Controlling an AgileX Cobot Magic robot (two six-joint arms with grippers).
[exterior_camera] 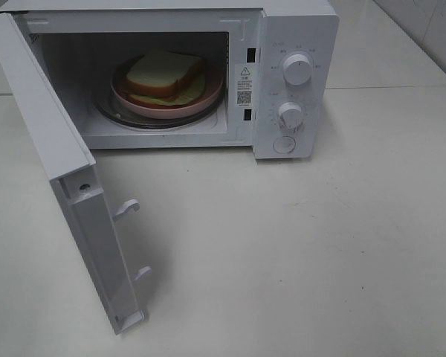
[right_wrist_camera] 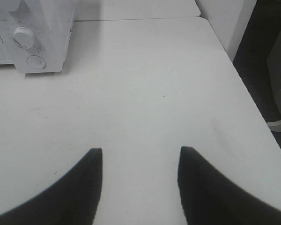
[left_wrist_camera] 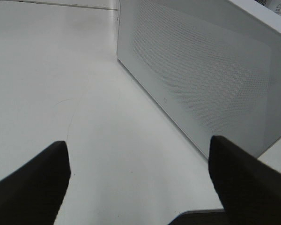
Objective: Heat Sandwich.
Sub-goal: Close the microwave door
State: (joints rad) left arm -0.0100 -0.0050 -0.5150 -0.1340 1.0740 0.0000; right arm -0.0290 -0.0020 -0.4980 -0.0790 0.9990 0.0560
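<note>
The sandwich (exterior_camera: pixel 162 76), white bread with brown crust and a pale green filling edge, lies on a round pink plate (exterior_camera: pixel 208 98) inside the white microwave (exterior_camera: pixel 297 44), on its glass turntable. The microwave door (exterior_camera: pixel 74 201) is swung wide open to the left. No arm shows in the exterior high view. My left gripper (left_wrist_camera: pixel 138 161) is open above the bare table, facing the outer side of the open door (left_wrist_camera: pixel 201 70). My right gripper (right_wrist_camera: pixel 139 157) is open and empty above the table, away from the microwave's control panel (right_wrist_camera: pixel 30 42).
Two white dials (exterior_camera: pixel 297 68) (exterior_camera: pixel 290 114) and a round button (exterior_camera: pixel 284 145) sit on the microwave's right panel. Door latch hooks (exterior_camera: pixel 126 210) stick out from the open door. The table's right edge (right_wrist_camera: pixel 253 103) drops off to a dark floor.
</note>
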